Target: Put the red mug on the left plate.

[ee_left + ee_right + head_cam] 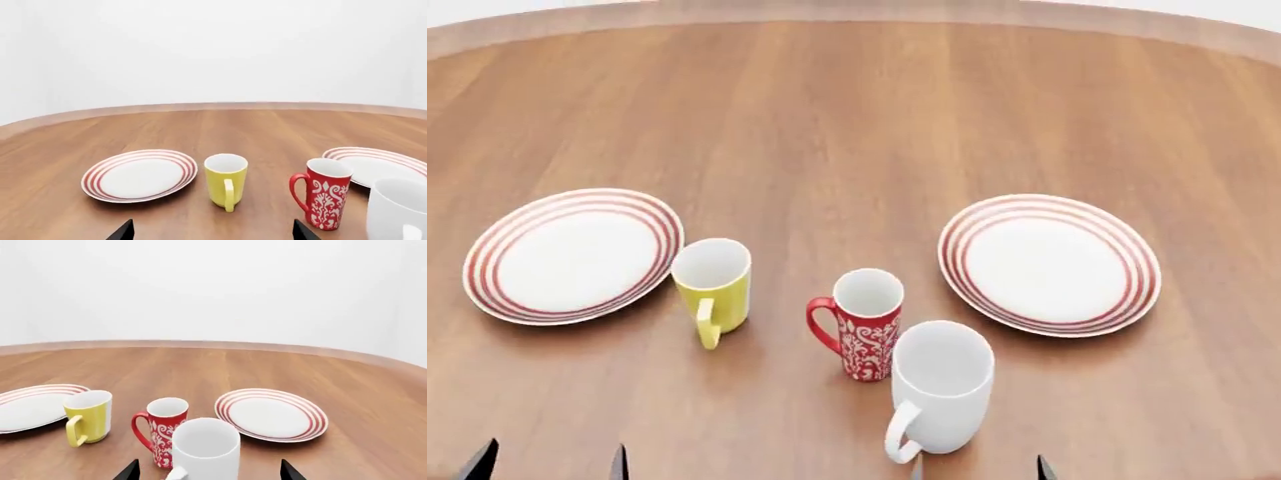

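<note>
White mug nearest — red mug slim, white-swirled, upright behind it; both claws spread wide, empty

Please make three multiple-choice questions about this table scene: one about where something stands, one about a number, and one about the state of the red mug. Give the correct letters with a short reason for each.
1. In the head view, what stands between the left plate and the red mug?
A. the yellow mug
B. the white mug
C. the right plate

2. How many mugs are on the table?
A. two
B. three
C. four

3. What is the state of the red mug?
A. lying on its side
B. held in a tool
C. upright on the table, untouched

Answers:
1. A: the yellow mug stands beside the left plate, with the red mug further right.
2. B: yellow, red and the white mug are the only mugs.
3. C: its open mouth faces up, and nothing grips it; only the tool tips show at the lower edge.
</note>
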`<state>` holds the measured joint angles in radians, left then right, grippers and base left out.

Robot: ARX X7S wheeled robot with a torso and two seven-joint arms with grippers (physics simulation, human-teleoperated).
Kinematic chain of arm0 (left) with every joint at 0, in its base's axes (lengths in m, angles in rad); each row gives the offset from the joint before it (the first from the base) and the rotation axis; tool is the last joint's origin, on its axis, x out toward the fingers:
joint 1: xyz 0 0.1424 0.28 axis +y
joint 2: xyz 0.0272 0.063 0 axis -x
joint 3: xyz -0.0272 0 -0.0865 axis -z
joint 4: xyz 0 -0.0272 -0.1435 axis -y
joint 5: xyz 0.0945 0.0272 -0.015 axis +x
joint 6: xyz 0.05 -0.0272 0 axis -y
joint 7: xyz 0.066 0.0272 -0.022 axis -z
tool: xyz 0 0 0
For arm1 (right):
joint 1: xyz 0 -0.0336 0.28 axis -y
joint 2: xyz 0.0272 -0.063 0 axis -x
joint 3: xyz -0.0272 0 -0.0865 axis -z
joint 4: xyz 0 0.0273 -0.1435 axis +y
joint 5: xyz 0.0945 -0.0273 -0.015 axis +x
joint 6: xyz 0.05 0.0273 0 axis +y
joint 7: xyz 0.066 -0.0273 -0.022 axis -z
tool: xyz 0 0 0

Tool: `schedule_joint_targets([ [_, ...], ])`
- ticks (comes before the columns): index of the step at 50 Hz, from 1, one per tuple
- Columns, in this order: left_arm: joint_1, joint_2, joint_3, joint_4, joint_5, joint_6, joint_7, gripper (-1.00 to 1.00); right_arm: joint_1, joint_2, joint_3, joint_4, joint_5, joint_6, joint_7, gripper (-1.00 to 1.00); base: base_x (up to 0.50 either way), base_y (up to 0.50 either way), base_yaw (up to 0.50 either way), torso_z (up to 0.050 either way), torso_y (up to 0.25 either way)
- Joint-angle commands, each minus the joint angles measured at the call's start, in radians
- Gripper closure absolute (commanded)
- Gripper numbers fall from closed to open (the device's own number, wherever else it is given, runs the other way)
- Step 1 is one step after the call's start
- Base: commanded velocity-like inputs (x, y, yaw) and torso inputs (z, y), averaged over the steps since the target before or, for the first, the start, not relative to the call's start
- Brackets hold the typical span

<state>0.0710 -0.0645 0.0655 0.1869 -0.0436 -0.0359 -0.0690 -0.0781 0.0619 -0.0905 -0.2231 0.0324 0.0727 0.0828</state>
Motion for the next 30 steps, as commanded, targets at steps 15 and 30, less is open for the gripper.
schedule_joint_targets([
  [15, 0.002, -0.037, 0.039, 0.009, -0.025, 0.002, -0.037, -1.00, 0.001, 0.035, -0.049, -0.005, 0.025, -0.011, 0.037, -1.00, 0.23, 0.40, 0.00, 0.000, 0.000],
  [30, 0.001, -0.056, 0.058, 0.006, -0.033, 0.005, -0.056, -1.00, 0.009, 0.052, -0.072, 0.009, 0.046, -0.014, 0.047, -1.00, 0.29, 0.42, 0.00, 0.000, 0.000],
])
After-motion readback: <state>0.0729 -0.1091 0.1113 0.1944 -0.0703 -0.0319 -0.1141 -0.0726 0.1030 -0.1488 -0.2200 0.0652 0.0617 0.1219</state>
